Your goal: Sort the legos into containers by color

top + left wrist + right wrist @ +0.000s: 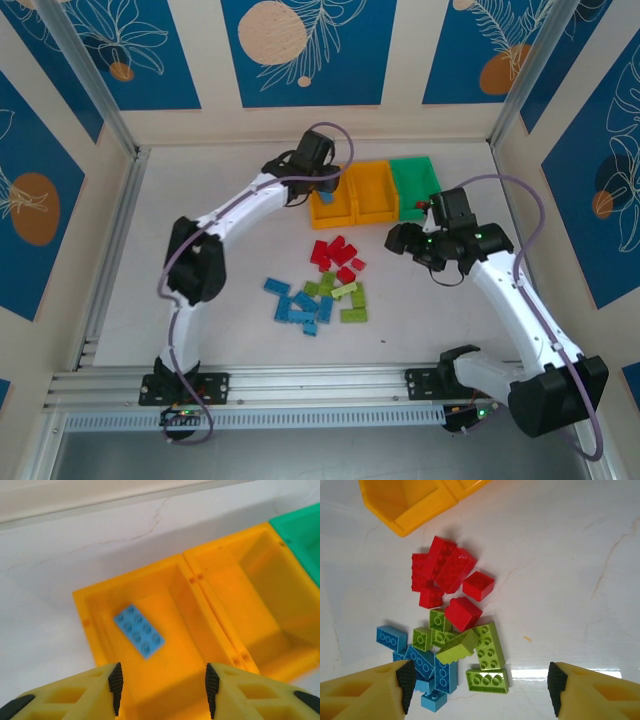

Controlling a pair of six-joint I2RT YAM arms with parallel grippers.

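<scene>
Your left fingers stand wide apart and empty above the end orange-yellow bin, where one light blue lego lies. Your right fingers gape empty too, over the red legos, lime green legos and blue legos heaped on the tabletop.

White tabletop, hairline cracks ahead of the left gripper, glare strip beside the right gripper, cream walls with blue leaf-and-circle panels beyond both, aluminium rail behind them.
</scene>
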